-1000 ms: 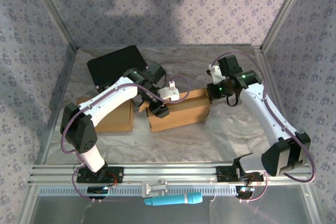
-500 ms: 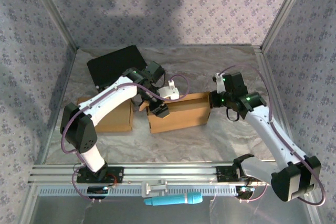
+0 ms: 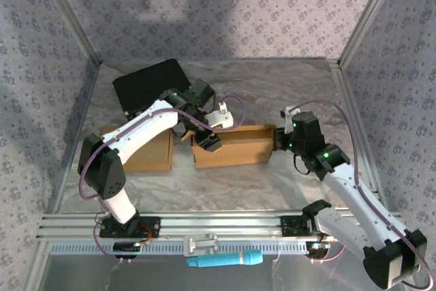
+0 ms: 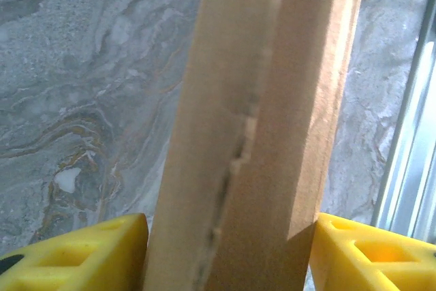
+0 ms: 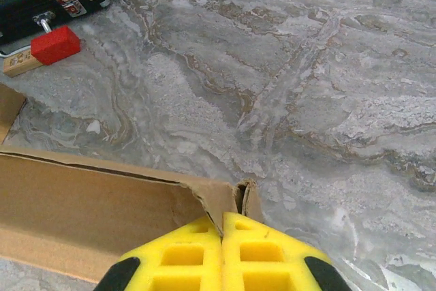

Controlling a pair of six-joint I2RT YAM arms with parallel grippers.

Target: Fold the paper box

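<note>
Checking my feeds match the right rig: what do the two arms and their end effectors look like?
The left arm and right arm match: white links, black joints, looping purple cables, small green lights. The left end effector and right end effector have yellow fingers with rectangular cut-outs.

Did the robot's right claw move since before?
Yes. The right gripper has come closer to the front metal rail, staying at the right end of the cardboard box.
</note>
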